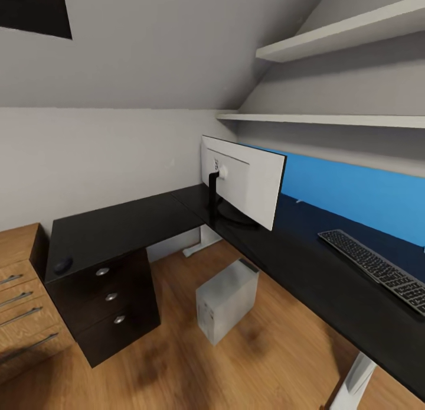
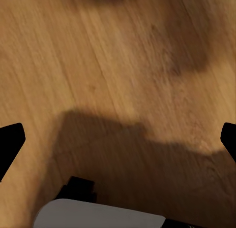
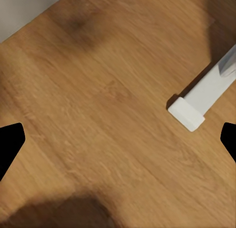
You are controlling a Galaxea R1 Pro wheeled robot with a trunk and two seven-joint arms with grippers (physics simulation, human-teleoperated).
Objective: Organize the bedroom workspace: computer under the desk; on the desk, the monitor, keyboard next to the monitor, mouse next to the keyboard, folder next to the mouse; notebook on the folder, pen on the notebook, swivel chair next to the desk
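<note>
Right pincer (image 3: 118,137) spread above floor (image 3: 98,114), beside desk's foot (image 3: 189,112).

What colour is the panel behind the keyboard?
Bright blue back panel, behind the keyboard; best in the head view.

two white wall shelves (image 1: 348,29), wooden drawer cabinet (image 1: 23,303)

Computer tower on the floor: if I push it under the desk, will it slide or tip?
The computer stands upright, taller than its footprint, so a high push may tip it; push low. The wooden floor looks smooth, so it likely slides. It probably feels heavy for its size.
</note>
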